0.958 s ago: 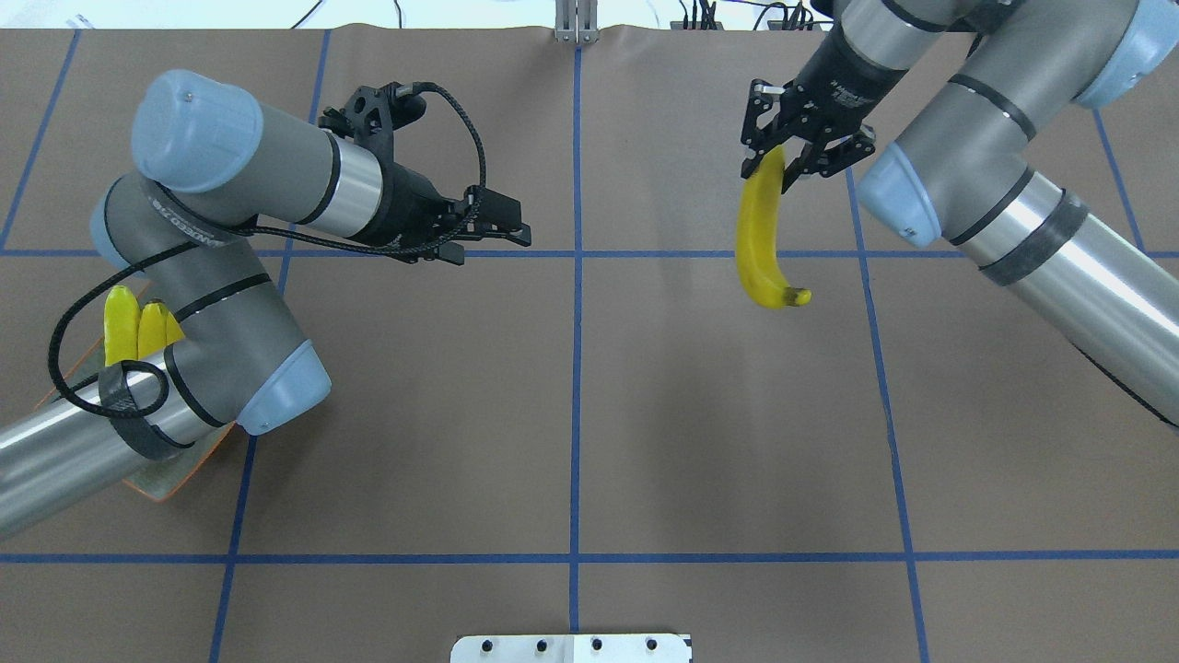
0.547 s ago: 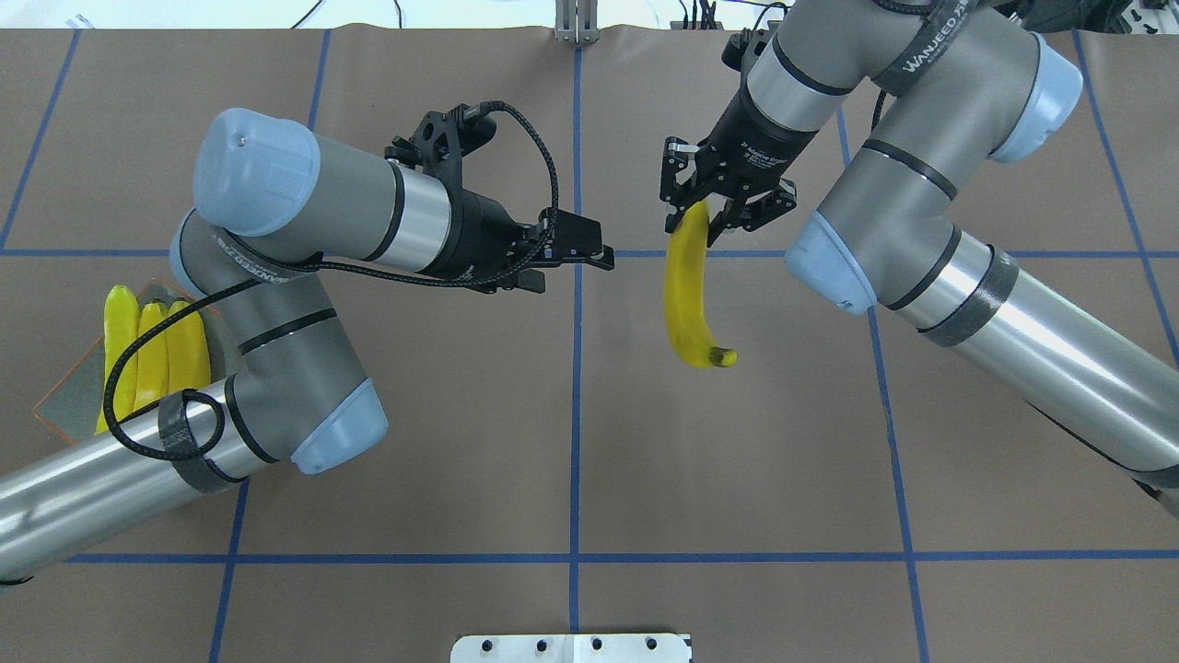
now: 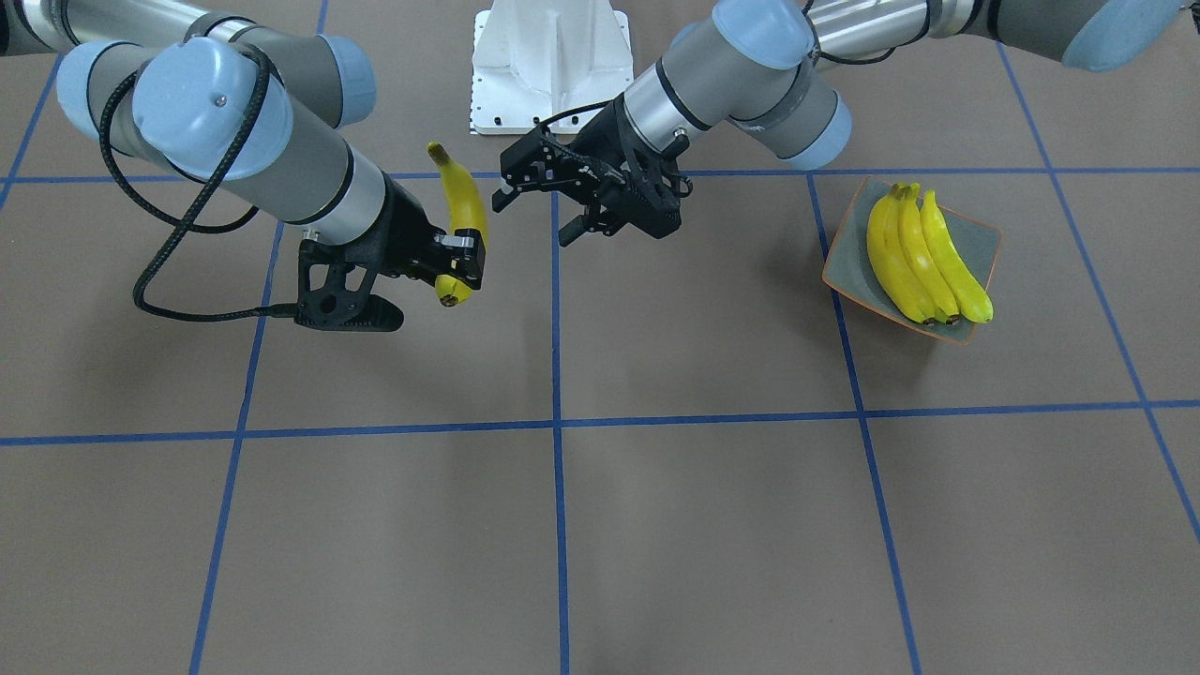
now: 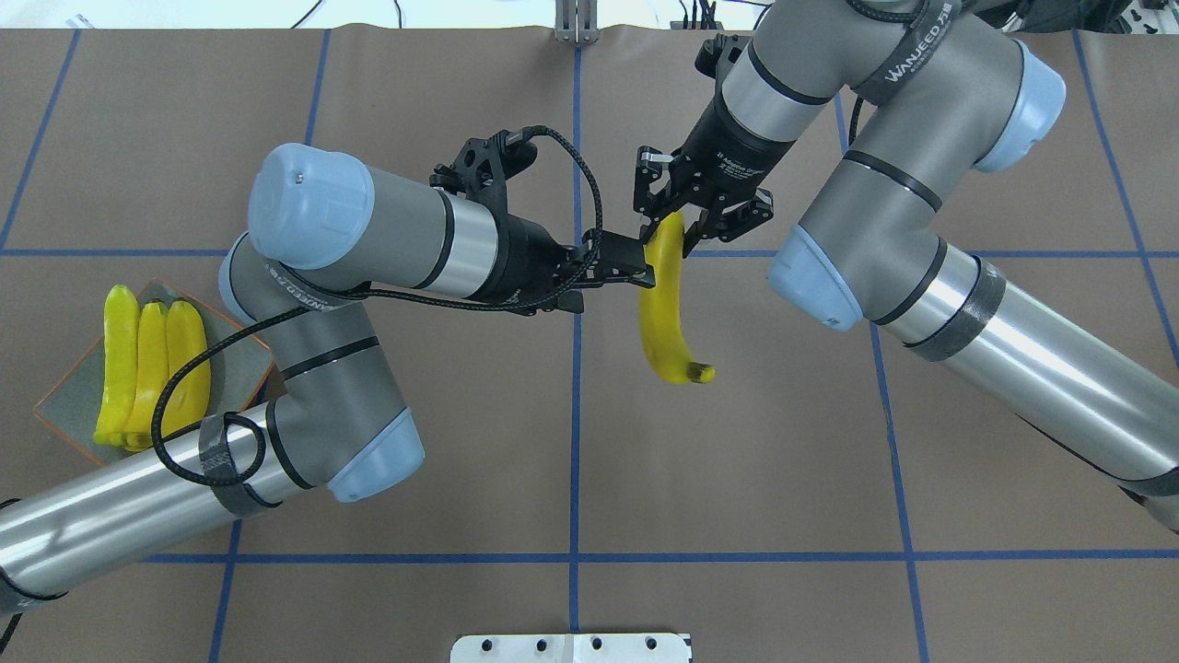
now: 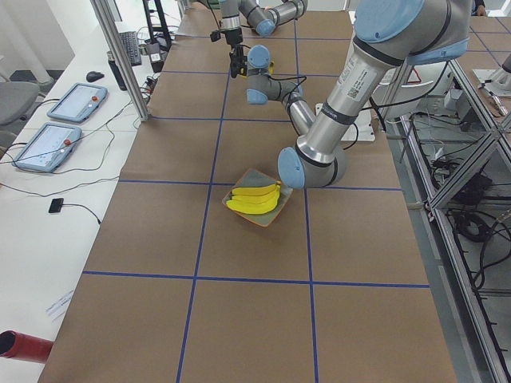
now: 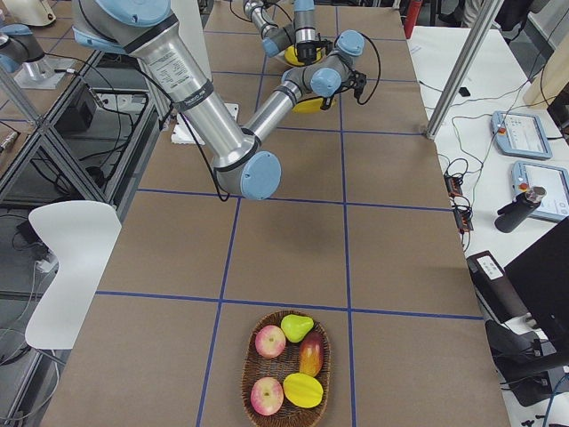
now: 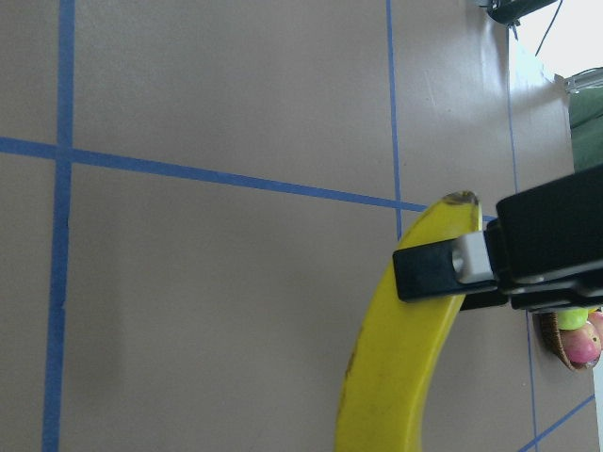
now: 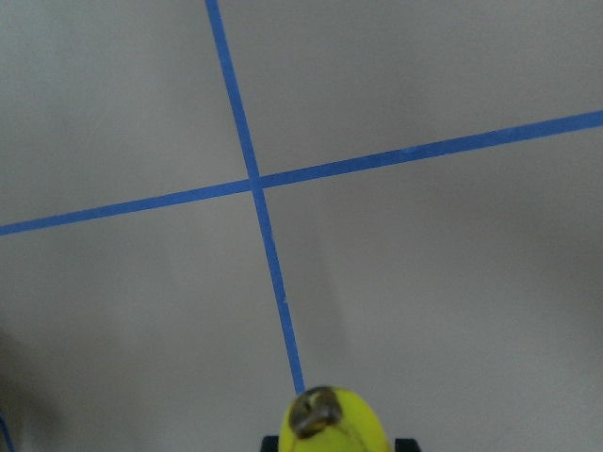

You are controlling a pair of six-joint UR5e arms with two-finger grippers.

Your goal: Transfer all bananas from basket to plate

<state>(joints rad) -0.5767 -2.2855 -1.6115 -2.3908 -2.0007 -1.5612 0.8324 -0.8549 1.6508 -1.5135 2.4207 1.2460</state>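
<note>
Brown paper table (image 4: pixel 414 599), blue tape grid (image 4: pixel 737 556), bearing the plate (image 3: pixel 975 246).

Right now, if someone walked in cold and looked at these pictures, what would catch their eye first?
First, the bright yellow banana hanging in mid-air over the middle of the table, gripped at its top by the right end effector. The left end effector is open and close beside it, as if for a handover. Next come three more bananas lying side by side on the orange-rimmed plate at the robot's left.
</note>
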